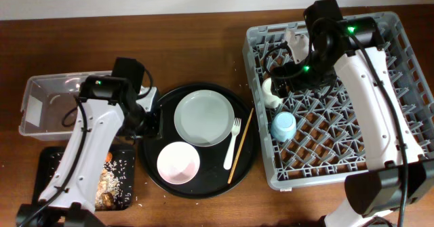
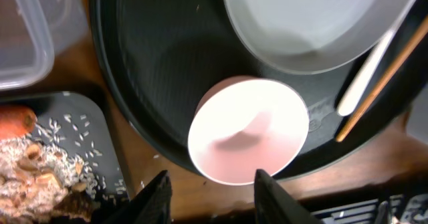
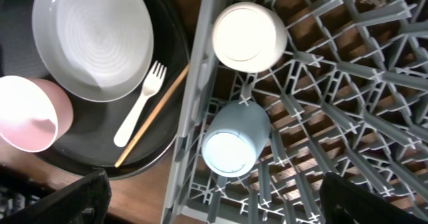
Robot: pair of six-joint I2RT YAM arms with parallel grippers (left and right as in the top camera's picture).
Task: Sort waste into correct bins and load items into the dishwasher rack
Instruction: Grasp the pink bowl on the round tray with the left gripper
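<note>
The pale pink bowl [image 1: 178, 162] [image 2: 247, 130], the grey-green plate [image 1: 203, 117] [image 2: 307, 23], the white fork [image 1: 232, 142] [image 3: 137, 107] and one chopstick [image 1: 241, 146] [image 3: 150, 117] lie on the round black tray [image 1: 152, 152]. My left gripper [image 1: 149, 122] [image 2: 210, 197] is open and empty, above the table beside the bowl. The cream cup [image 1: 271, 91] [image 3: 249, 37] and the light blue cup [image 1: 283, 125] [image 3: 234, 140] sit in the grey rack [image 1: 407, 85] [image 3: 321, 117]. My right gripper [image 1: 288, 74] [image 3: 217, 204] is open and empty above them. The wrapper and tissue are out of view.
The clear tub [image 1: 51, 101] [image 2: 20, 37] stands at the far left. The shallow black tray [image 1: 51, 162] [image 2: 87, 137] in front of it holds rice scraps [image 1: 112, 173] [image 2: 33, 170] and a carrot [image 2: 17, 120]. Loose rice grains lie on the table.
</note>
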